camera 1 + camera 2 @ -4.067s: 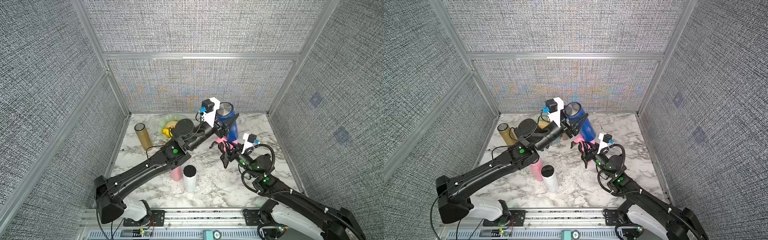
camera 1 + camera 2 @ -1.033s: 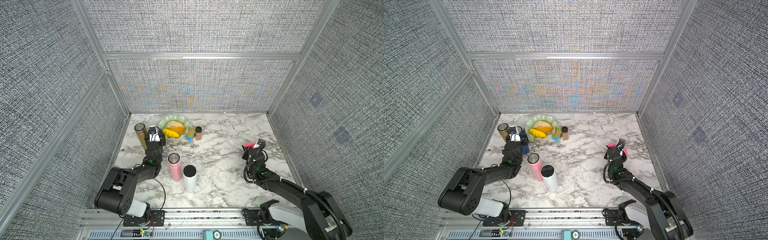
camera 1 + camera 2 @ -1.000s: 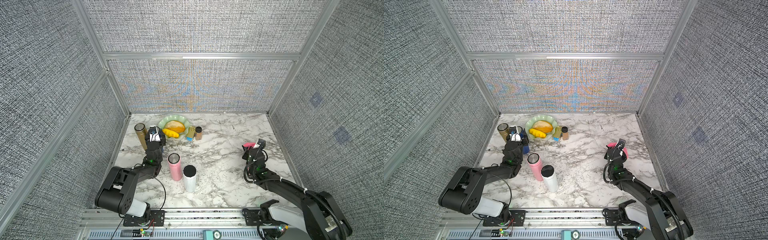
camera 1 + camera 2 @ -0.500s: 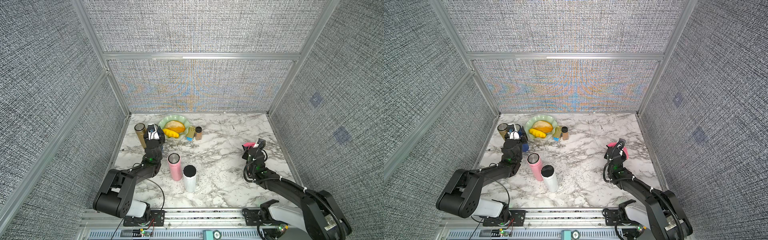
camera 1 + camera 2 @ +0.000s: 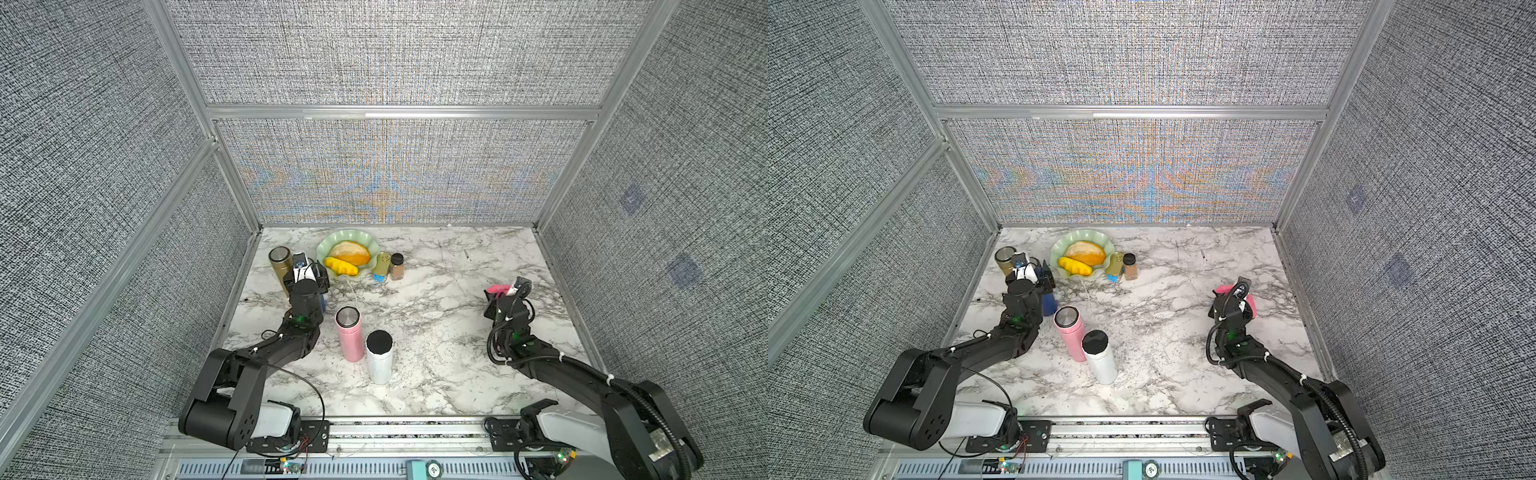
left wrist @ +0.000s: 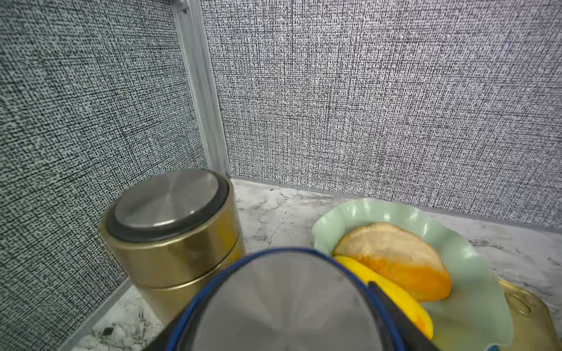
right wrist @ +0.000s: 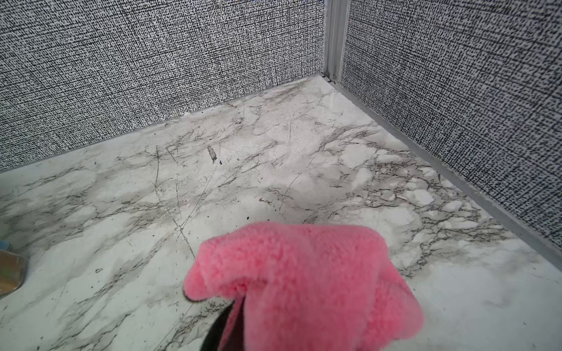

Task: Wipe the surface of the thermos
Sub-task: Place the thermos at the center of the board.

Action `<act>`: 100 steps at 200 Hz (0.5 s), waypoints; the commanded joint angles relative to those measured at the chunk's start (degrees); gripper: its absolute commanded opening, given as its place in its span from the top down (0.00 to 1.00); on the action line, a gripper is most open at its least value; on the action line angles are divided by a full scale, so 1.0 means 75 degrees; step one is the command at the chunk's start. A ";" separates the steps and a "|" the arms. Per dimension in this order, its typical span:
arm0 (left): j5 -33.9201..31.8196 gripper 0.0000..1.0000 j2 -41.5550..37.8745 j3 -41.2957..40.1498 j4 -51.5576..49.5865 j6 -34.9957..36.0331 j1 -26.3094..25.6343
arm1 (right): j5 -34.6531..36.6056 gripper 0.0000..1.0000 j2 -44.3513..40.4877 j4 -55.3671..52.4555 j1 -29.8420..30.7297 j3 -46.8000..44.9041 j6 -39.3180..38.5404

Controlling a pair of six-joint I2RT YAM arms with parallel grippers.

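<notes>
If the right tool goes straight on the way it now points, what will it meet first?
Past the pink fluffy cloth in the right tool lies only bare marble tabletop, then the grey woven wall by the corner. Probably the wall comes first, though depth is unclear.

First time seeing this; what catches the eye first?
The pink cloth bunched in the right end effector, at the right of the marble table, stands out most. At the back left, a green plate holds yellow-orange food; in front of it stand a pink thermos and a white thermos.
</notes>
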 commanded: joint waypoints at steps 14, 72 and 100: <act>-0.0220 0.01 -0.0031 -0.0039 0.0318 -0.0301 0.0080 | 0.0078 1.00 -0.0051 0.0078 0.0012 -0.0002 0.0068; 0.0231 0.01 -0.0301 0.0404 -0.0445 -0.0219 0.0104 | 0.0075 1.00 -0.0051 0.0079 0.0015 -0.0004 0.0068; -0.0201 0.01 -0.1055 0.0973 -0.1716 -0.0584 0.0104 | 0.0064 1.00 -0.0063 0.0102 0.0015 -0.0001 0.0073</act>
